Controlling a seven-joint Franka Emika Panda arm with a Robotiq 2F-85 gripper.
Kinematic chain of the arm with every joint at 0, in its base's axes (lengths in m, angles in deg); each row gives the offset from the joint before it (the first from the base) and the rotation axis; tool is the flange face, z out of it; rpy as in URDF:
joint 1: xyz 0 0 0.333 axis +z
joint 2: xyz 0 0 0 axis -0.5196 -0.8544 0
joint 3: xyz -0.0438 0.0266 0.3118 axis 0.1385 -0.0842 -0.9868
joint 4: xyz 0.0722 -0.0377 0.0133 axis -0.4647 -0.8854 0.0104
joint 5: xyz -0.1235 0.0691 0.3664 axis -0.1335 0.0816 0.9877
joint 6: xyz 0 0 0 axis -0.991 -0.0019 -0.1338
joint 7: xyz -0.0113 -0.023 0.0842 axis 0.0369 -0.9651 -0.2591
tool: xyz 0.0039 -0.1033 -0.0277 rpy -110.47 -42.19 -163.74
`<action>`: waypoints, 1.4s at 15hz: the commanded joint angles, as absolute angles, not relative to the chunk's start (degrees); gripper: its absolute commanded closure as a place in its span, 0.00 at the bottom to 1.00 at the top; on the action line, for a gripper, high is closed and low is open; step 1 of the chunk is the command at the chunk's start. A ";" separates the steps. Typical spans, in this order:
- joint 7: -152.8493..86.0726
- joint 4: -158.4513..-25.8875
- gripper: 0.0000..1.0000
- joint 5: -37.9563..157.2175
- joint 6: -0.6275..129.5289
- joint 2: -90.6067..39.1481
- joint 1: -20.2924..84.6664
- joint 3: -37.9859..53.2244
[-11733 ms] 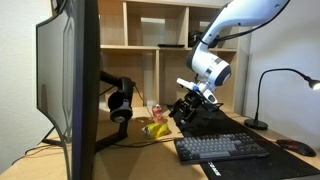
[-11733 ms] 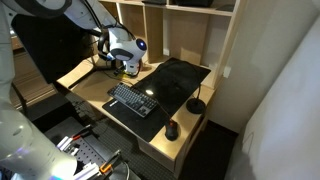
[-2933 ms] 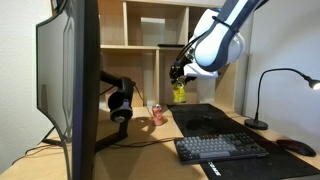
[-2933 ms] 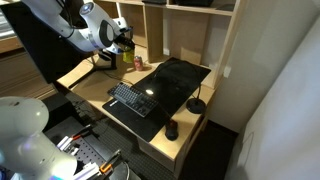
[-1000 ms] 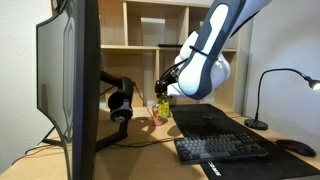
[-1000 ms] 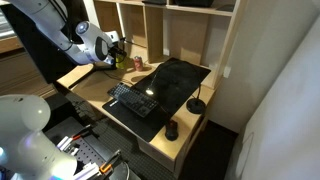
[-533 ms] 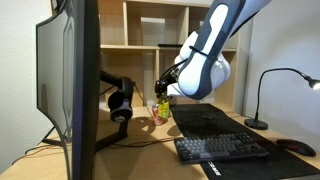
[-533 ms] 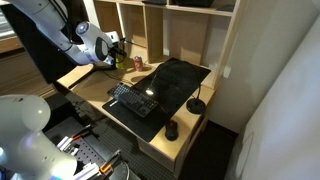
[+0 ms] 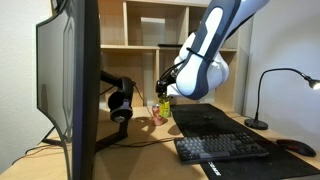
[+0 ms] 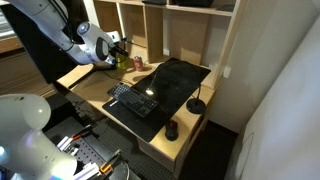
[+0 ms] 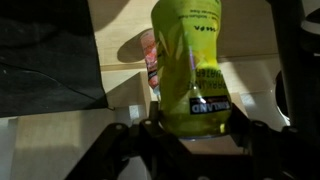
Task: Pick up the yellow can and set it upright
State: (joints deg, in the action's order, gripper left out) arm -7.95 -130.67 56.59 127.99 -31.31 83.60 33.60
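The yellow can (image 11: 190,60), yellow-green with a dark label, fills the wrist view, and my gripper (image 11: 192,128) is shut on its near end, one black finger on each side. In an exterior view the can (image 9: 163,104) hangs upright under the gripper (image 9: 164,93), low over the wooden desk (image 9: 135,152). I cannot tell whether its base touches the desk. A red-and-white can (image 11: 149,60) stands just behind it. In an exterior view the gripper (image 10: 118,45) is at the desk's back corner, by the shelf.
Black headphones (image 9: 120,106) hang on a stand beside a large monitor (image 9: 70,85). A black desk mat (image 10: 175,80), a keyboard (image 9: 222,148), a mouse (image 10: 171,130) and a desk lamp (image 9: 262,95) take up the desk. A wooden shelf unit (image 9: 150,45) rises behind.
Since about three seconds ago the arm has come down with the yellow can from well above the desk to beside the red-and-white can. The arm has moved only slightly in the last second.
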 commanded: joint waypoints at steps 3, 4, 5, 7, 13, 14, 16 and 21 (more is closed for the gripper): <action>-9.11 -125.08 0.59 63.38 127.96 -38.28 90.06 40.82; -8.67 -125.28 0.59 63.91 127.96 -38.97 90.29 41.09; -8.57 -126.15 0.59 64.22 127.96 -39.35 90.53 41.29; -8.69 -126.17 0.59 64.68 127.93 -40.73 91.40 41.86; -19.83 -125.57 0.34 79.13 127.93 -42.25 88.77 35.79; -14.97 -125.72 0.34 75.55 127.93 -43.45 90.79 38.53; -15.44 -125.43 0.59 76.66 127.93 -43.96 90.92 38.29; -16.35 -120.01 0.59 80.36 127.93 -51.17 92.97 40.54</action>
